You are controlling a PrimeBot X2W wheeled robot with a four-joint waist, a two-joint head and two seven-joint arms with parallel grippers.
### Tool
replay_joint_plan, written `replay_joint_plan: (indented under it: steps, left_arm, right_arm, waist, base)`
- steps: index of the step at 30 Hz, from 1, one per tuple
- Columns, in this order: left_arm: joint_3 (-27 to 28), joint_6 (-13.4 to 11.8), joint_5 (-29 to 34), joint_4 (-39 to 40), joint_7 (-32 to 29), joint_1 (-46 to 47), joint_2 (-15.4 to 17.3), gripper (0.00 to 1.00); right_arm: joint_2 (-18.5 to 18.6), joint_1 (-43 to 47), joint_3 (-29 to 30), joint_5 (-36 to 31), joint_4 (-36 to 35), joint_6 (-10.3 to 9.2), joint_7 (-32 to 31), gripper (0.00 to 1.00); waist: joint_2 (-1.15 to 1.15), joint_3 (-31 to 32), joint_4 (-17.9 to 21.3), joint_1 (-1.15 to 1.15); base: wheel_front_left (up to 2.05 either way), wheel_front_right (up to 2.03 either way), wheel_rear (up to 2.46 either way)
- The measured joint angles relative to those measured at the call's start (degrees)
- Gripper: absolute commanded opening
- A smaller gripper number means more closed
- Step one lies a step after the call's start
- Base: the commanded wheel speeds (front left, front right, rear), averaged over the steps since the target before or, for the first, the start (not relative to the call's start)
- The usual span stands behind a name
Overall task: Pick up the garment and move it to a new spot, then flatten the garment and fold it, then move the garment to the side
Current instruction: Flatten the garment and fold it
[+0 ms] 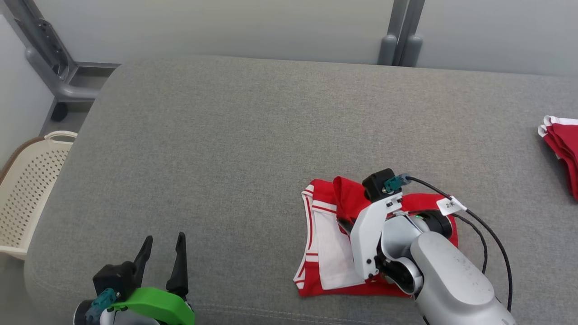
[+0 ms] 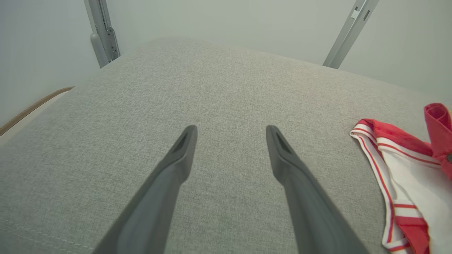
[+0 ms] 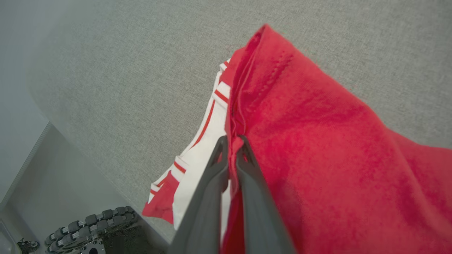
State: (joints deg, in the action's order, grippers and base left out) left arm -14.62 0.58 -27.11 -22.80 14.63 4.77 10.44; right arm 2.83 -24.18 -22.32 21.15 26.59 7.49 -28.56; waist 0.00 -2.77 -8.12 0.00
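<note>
The garment (image 1: 329, 253) is a red piece with a white panel and striped trim, lying near the front edge of the grey padded surface (image 1: 226, 149). My right gripper (image 1: 347, 222) is over it and is shut on a raised red fold. In the right wrist view its fingertips (image 3: 232, 141) pinch the hem of the red cloth (image 3: 317, 148), which drapes to the right. My left gripper (image 1: 163, 238) is open and holds nothing at the front left, well apart from the garment. In the left wrist view its fingers (image 2: 231, 129) spread over bare fabric, with the garment (image 2: 406, 176) at the right edge.
A cream perforated basket (image 1: 27, 189) stands on the floor beyond the left edge. Another red and white folded cloth (image 1: 562, 153) lies at the far right. Grey metal posts (image 1: 399, 40) rise behind the surface. The robot's wheeled base (image 3: 91, 222) shows below the front edge.
</note>
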Motion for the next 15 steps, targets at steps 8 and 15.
replay_joint_plan:
  steps: [8, 15]
  left_arm:
    - [-0.55, 0.19, -0.07, -0.69, 0.04, 0.4, -0.2, 1.0]
    - [-0.62, 0.2, -0.33, -1.14, 0.07, 0.57, -0.24, 1.0]
  right_arm:
    - [-0.01, -3.78, -4.37, 3.71, 7.04, 0.0, 3.53, 0.0]
    - [0.02, -6.49, -5.99, 5.5, 10.89, 0.0, 7.24, 1.0]
  waist:
    - [0.0, -0.14, -1.8, 0.0]
    - [0.0, -0.45, -2.62, 0.0]
  base:
    - [0.0, 0.0, 0.0]
    - [0.0, 0.0, 0.0]
